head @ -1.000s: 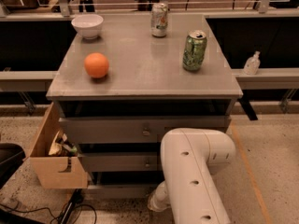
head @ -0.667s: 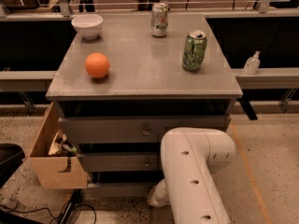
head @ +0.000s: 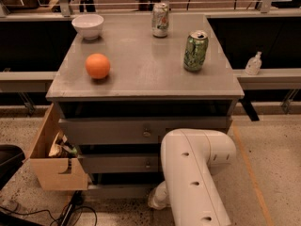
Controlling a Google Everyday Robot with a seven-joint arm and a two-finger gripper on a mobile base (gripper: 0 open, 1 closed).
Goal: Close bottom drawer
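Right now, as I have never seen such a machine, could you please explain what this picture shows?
There is one picture, from a camera looking down at a grey cabinet. The big white shape at the bottom is the robot's arm, reaching down beside the bottom drawer. Its tool, the two-finger part that grasps, is hidden behind the arm near the floor, so I cannot see anything held. On the cabinet top are a white bowl, an orange, a green can and a paler can. A cardboard box sits at the picture's left.
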